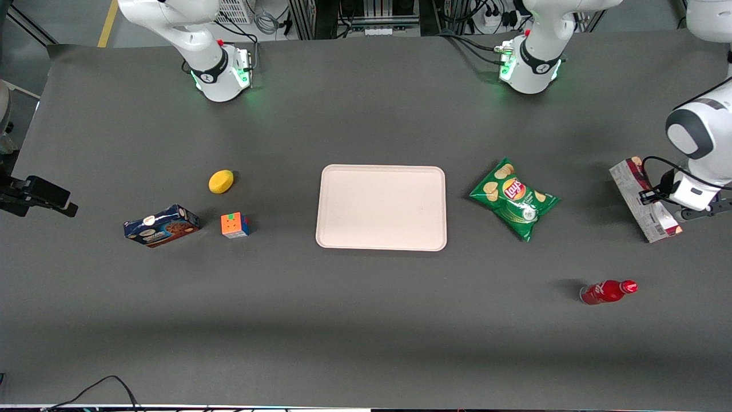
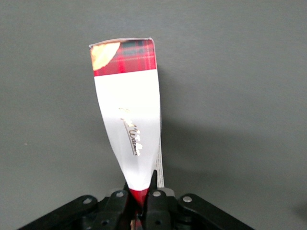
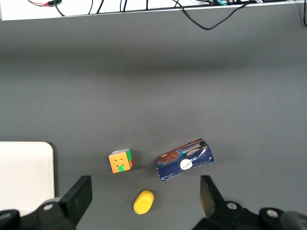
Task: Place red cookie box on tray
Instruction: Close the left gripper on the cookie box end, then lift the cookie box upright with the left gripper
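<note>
"Lay's" is being shown in readable lettering on the green chip bag [image 1: 513, 198], which is lying between the tray [image 1: 381, 207] and the working arm's end of the table. A script word is printed on the white face of the red cookie box [image 2: 128, 115], but it cannot be read; a red tartan band with a piece of a biscuit picture is being displayed at one end of the carton. The print on the blue cookie box [image 1: 162, 225] is too small to be made out.

Nothing is being carried on the tray.

The red cookie box [image 1: 645, 198] is being gripped at the working arm's end of the table, well apart from the tray, with the chip bag lying between them. Its long axis is being kept running away from the front camera and slanted slightly toward the tray. The gripper [image 2: 141, 199] is being held at about the middle of the carton's length, its fingers [image 2: 154, 184] clamped on the thin box.
</note>
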Tool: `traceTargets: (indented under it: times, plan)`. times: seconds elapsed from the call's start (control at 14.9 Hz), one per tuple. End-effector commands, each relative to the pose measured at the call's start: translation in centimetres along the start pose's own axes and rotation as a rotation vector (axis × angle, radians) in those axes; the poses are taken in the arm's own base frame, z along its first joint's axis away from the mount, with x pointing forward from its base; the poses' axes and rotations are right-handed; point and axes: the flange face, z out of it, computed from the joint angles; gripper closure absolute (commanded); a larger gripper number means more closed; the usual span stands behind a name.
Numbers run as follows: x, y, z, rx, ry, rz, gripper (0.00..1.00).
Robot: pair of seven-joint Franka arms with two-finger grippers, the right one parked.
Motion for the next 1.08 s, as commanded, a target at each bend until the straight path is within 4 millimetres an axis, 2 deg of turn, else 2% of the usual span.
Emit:
traceTargets:
  times: [0.0,0.07,0.13,0.27,0.47,0.67,0.81,0.94,1.01]
  plan:
    - [-0.3,1.2,-6.7,-0.057,0.021,0.16,1.0]
    - [-0.2,1.9,-8.6,-0.066,0.04,0.231,1.0]
    - [-0.1,3.4,-10.5,-0.078,0.05,0.31,1.0]
    - [0.5,8.2,-14.3,-0.106,0.033,0.431,1.0]
    - [0.4,17.4,-18.1,-0.137,-0.018,0.569,1.0]
    - [-1.0,26.2,-19.9,-0.143,-0.002,0.593,1.0]
    - [-3.0,32.4,-20.9,-0.133,0.006,0.645,1.0]
    - [-5.6,37.8,-20.2,-0.129,-0.006,0.673,1.0]
    - [-6.6,40.3,-19.2,-0.129,-0.014,0.645,1.0]
